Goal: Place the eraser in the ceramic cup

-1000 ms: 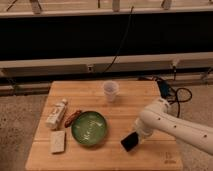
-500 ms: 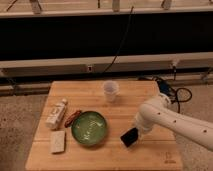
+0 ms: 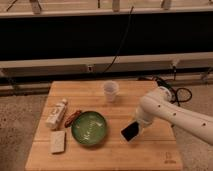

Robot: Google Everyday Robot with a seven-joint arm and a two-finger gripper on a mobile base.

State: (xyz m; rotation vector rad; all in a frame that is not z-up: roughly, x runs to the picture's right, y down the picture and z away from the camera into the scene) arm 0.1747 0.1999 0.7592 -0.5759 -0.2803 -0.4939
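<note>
Gripping the eraser (image 3: 130, 132), the gripper (image 3: 137, 125) stays clenched on it, slightly higher than before, just right of the bowl (image 3: 89, 128), still apart from the cup (image 3: 111, 91).

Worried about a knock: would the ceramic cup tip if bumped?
Probably tips easily: the ceramic cup looks small, narrowing toward its base. Likely rigid: its rim looks evenly round. The gripper, right of the green bowl, holds the eraser.
</note>
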